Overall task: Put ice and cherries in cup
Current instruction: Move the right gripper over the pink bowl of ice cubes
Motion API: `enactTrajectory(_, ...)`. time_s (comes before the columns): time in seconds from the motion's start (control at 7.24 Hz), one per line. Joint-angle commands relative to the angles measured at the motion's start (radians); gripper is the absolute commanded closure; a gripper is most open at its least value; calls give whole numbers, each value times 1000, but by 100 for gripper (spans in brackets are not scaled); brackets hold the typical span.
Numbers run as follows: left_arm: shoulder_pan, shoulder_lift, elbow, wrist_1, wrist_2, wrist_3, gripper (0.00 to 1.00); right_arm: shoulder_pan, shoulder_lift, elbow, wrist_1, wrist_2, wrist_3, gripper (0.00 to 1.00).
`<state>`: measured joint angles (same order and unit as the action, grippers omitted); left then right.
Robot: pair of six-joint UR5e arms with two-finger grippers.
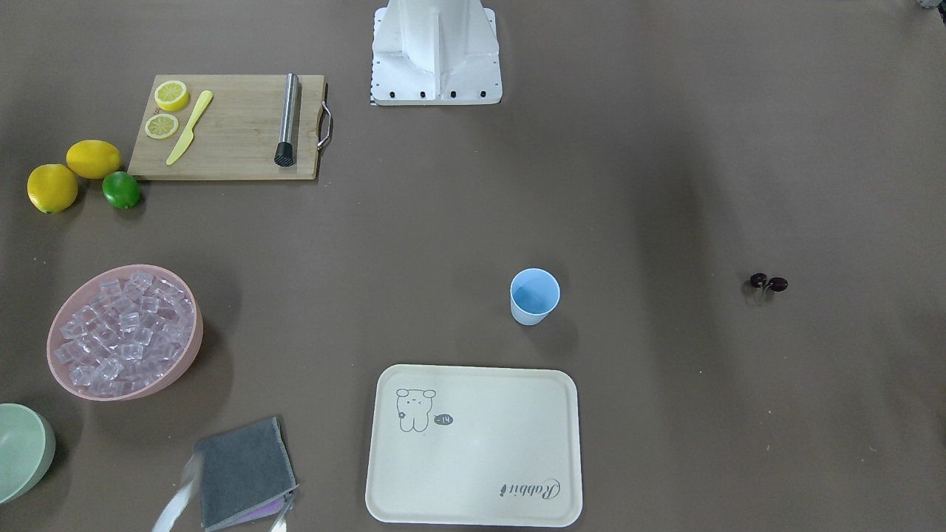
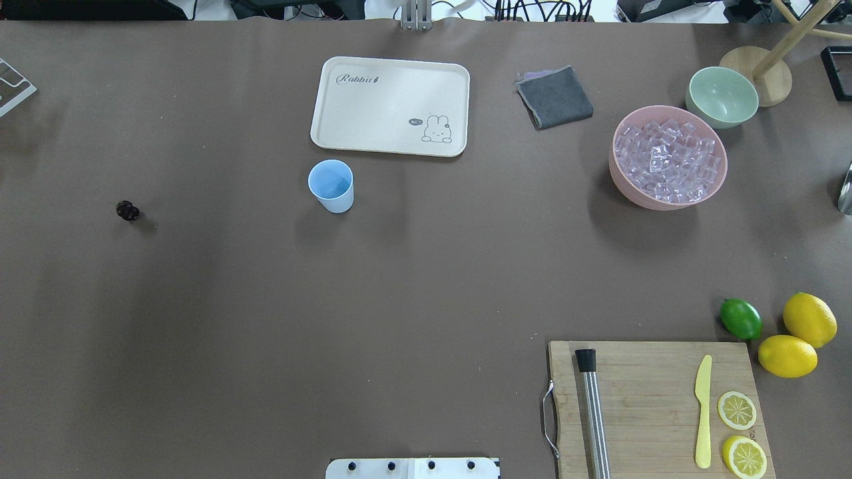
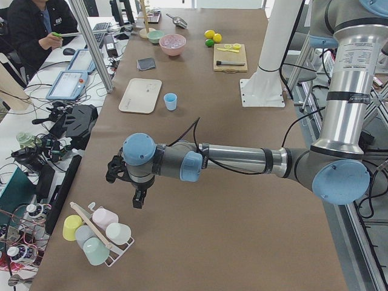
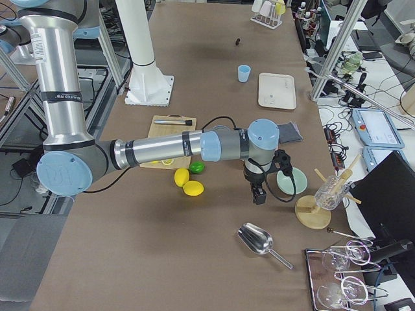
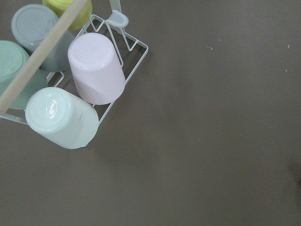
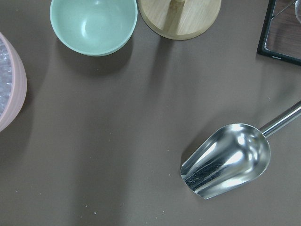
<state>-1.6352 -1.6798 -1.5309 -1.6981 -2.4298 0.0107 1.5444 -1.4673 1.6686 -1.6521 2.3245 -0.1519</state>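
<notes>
The cup is seen upright on the table, just beside the tray. The ice is heaped in a pink bowl, well apart from the cup. The cherries are left on the table toward the opposite end. The left gripper is held above a cup rack, the right gripper near a metal scoop. How far either's fingers are open cannot be told.

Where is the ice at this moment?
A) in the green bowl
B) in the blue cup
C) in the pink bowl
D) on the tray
C: the ice lies piled in the pink bowl, and the cup stands empty.
</notes>
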Motion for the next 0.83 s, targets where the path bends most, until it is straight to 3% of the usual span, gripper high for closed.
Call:
enactTrajectory(0.0, 0, 0, -2, 0, 2, 0, 2, 0, -1, 3, -2, 1, 0, 0)
enactTrajectory(0.28, 0, 2, -3, 2, 0, -3, 2, -18, -1, 29, 11, 7, 87, 0)
enactTrajectory(0.69, 0, 6, -14, -3, 0, -55, 2, -211, 71, 118, 15, 52, 164, 0)
